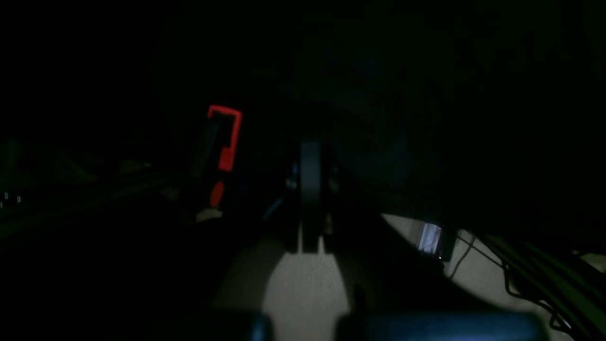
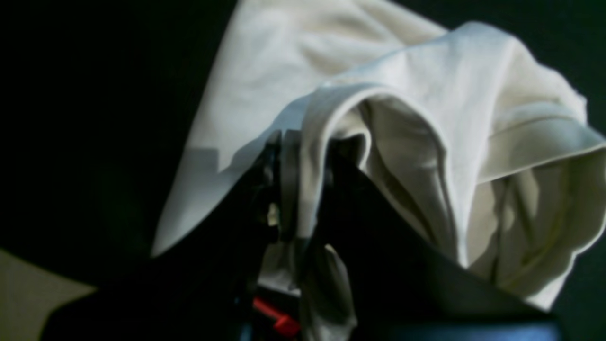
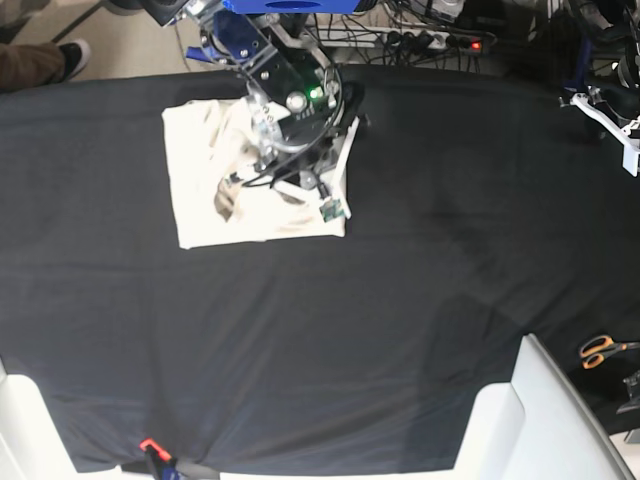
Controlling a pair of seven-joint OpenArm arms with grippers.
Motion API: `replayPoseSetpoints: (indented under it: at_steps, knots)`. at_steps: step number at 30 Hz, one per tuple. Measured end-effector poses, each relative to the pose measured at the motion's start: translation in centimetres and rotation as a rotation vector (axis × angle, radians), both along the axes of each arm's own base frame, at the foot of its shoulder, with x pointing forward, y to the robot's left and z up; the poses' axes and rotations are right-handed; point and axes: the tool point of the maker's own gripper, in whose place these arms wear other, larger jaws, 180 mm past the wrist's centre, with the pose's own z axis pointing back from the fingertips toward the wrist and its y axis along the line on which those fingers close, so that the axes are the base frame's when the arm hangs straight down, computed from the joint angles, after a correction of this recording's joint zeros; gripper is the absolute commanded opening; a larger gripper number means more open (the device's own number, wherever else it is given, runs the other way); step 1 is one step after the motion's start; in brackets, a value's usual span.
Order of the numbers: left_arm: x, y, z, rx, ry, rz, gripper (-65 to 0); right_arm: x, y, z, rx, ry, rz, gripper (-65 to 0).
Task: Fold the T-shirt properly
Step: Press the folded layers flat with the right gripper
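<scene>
T-shirt bunched near the far edge, right arm gripping it

T-shirt (image 3: 200, 200) lies on the black-covered desk (image 3: 400, 300), close to that cover's far edge and toward the base view's left. Its near and left edges lie roughly straight; the middle is rumpled under the right arm (image 3: 285, 85). The right gripper (image 2: 303, 189) has its jaws clenched on a fold of the cream cloth, which rises between the fingers in the right wrist view.

The left gripper (image 1: 310, 189) shows at the base view's right edge and in its own dim wrist view, jaws pressed together on nothing, over pale floor with cables.

A wide stretch of bare black cloth lies to the near side and right of the shirt. Orange-handled scissors (image 3: 600, 350) lie on the black cloth at the base view's right edge. A power strip (image 3: 440, 42) and cables lie on the floor beyond the far edge.
</scene>
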Motion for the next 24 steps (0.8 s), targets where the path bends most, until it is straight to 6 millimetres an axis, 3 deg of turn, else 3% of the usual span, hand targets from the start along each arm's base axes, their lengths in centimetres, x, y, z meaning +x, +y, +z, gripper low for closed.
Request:
replayPoseSetpoints:
  at_steps: [8, 17, 21, 24]
  knots:
    - [0.0, 0.0, 0.0, -0.001, 0.000, 0.000, -65.0, 1.0, -0.1, 0.2, -0.008, -0.014, 0.000, -64.1]
    - [0.0, 0.0, 0.0, 0.000, 0.001, 0.001, -65.0, 0.7, 0.9, 0.3, 0.032, 0.006, -0.003, -36.8]
    - [0.0, 0.0, 0.0, -0.001, 0.001, 0.001, -65.0, -0.7, 2.8, -0.2, 0.167, 0.111, -0.013, -34.5]
    - [-0.1, 0.1, -0.1, -0.001, 0.003, 0.002, -65.0, -0.6, 3.5, 0.1, 0.215, 0.135, -0.008, -34.5]
